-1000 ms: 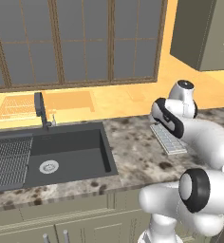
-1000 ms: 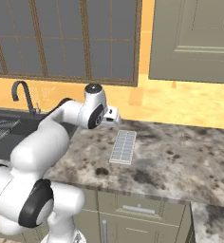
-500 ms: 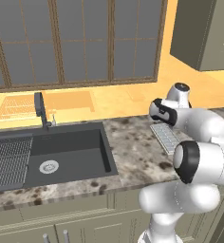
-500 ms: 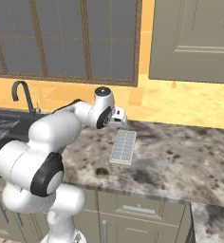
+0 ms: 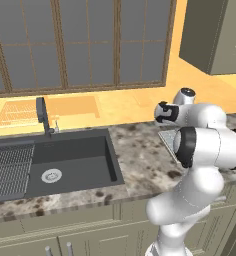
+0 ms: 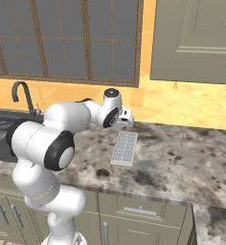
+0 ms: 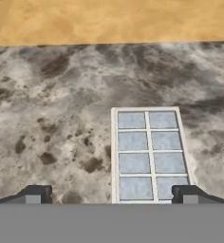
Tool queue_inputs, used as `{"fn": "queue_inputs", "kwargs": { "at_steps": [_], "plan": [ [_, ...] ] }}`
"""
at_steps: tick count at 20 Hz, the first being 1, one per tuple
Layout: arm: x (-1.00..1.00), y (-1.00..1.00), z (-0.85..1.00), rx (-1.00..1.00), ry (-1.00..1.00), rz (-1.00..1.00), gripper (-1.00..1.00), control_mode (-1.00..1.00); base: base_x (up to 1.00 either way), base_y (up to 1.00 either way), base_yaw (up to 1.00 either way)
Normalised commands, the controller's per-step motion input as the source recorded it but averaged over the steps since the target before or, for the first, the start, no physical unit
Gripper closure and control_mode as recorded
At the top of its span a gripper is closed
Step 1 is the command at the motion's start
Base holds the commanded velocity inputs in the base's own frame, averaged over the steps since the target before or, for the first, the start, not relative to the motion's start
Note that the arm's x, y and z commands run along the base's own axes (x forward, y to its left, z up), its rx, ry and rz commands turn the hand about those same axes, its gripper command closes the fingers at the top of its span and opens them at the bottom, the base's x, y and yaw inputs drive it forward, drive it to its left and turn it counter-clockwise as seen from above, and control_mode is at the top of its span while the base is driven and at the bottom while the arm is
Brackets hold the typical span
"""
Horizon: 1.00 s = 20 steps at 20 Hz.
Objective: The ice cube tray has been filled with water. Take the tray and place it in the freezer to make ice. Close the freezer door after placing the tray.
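Fingertips (image 7: 35,193) of the gripper (image 7: 111,195) are standing wide apart and holding nothing, hovering over the speckled stone counter (image 7: 52,114). Just beyond them the ice cube tray (image 7: 148,153) is lying flat, its water (image 7: 134,163) showing pale blue, short of the yellow wall (image 7: 109,19).

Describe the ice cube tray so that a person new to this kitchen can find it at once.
Start at the dark sink and follow the speckled stone counter to its right. The ice cube tray lies flat there, below the open gripper. Its two rows of pale-blue square cells set it apart from the ribbed rack.
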Motion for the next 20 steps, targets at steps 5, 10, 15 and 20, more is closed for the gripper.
{"fn": "queue_inputs", "kwargs": {
  "at_steps": [5,10,15,20],
  "plan": [
    [0.41,-0.19,-0.24,0.02,0.00,0.00,-1.00,-1.00,0.00,0.00,0.00],
    [0.38,-0.15,-0.27,0.00,0.00,0.00,-1.00,-1.00,0.00,0.00,0.00],
    [0.47,-0.03,-0.31,0.00,0.03,0.00,-1.00,-1.00,0.00,0.00,0.00],
    [0.53,0.00,-0.30,0.00,0.06,0.00,-1.00,-1.00,0.00,0.00,0.00]
  ]
}}
